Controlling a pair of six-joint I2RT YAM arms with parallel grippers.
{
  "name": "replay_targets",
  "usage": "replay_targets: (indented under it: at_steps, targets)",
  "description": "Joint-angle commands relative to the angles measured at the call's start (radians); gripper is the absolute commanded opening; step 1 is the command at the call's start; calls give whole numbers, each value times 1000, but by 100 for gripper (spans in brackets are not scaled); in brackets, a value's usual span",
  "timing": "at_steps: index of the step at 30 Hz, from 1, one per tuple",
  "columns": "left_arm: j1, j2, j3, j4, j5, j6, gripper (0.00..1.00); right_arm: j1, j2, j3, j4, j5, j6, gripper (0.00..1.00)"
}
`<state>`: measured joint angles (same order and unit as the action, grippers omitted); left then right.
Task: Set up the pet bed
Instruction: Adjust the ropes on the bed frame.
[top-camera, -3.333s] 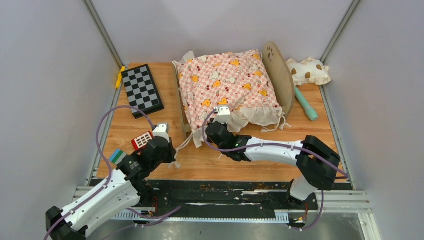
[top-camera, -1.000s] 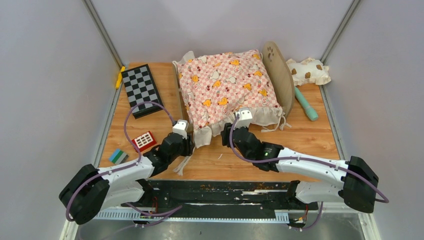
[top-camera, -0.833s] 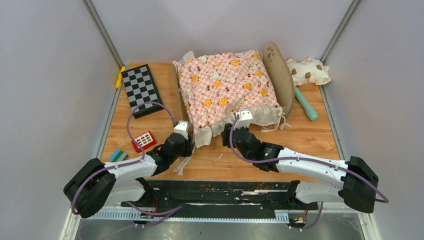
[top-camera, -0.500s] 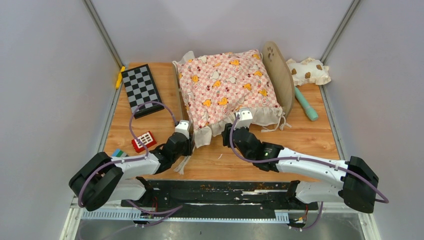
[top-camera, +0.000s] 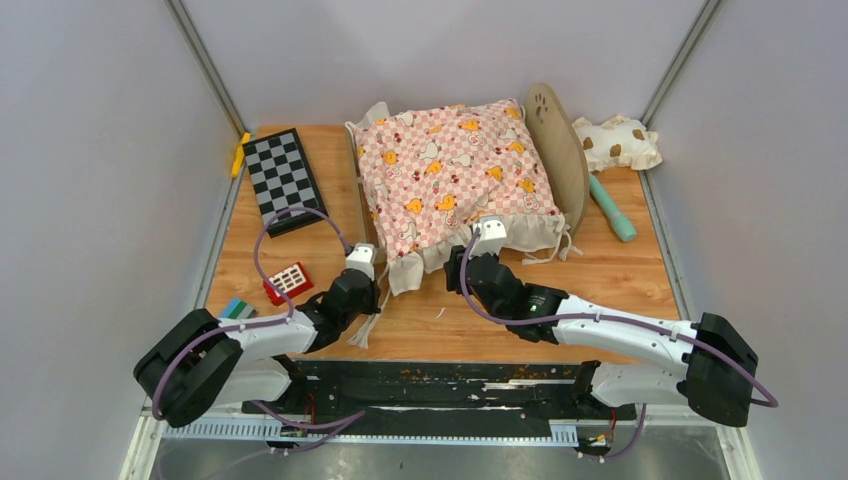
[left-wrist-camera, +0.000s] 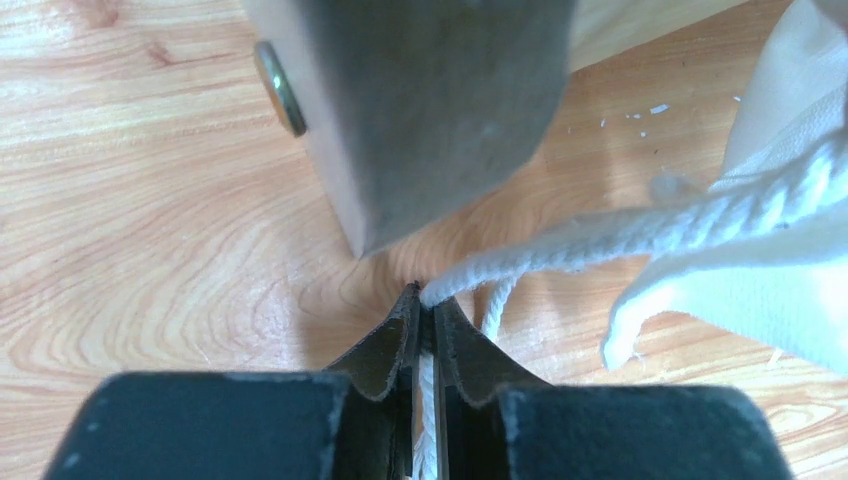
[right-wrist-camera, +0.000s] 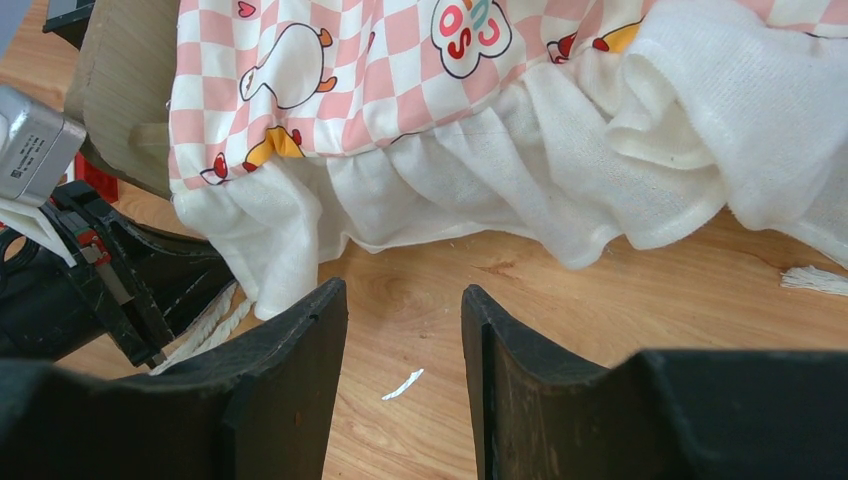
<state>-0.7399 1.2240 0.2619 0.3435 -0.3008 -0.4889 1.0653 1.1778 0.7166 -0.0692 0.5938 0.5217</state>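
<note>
The pet bed stands at the table's middle back. Its rounded headboard (top-camera: 553, 150) with the paw cutout is on the right and its low wooden footboard (top-camera: 361, 205) on the left. A pink checkered ruffled cushion (top-camera: 455, 170) covers its base. My left gripper (top-camera: 372, 292) is at the bed's near left corner, and in the left wrist view that left gripper (left-wrist-camera: 428, 305) is shut on the cushion's white cord (left-wrist-camera: 640, 225), just below a wooden bed leg (left-wrist-camera: 420, 110). My right gripper (right-wrist-camera: 405, 300) is open over bare wood, just short of the cushion's white ruffle (right-wrist-camera: 520, 190).
A black-and-grey chessboard (top-camera: 283, 178) and a yellow piece (top-camera: 240, 153) lie at the back left. A red toy (top-camera: 287, 281) and a green-blue block (top-camera: 236, 309) sit near my left arm. Right of the headboard are a spotted pillow (top-camera: 618, 142) and a teal stick (top-camera: 611, 207).
My left jaws have closed onto the white cord at the bed's near left corner, and the left arm's base has swung slightly. The right arm has stayed still over the last second.
</note>
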Motion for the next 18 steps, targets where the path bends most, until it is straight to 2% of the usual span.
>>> replay_targets:
  at_steps: [1,9,18]
  targets:
    - [-3,-72,-8,-98,-4,-9,12,-4,-25,-6,20,13,1,47]
    - [-3,-312,59,-328,-31,-3,5,-5,-59,-29,47,-15,-8,47]
    - [-3,-388,167,-506,46,44,2,-5,-10,29,170,-261,-43,49]
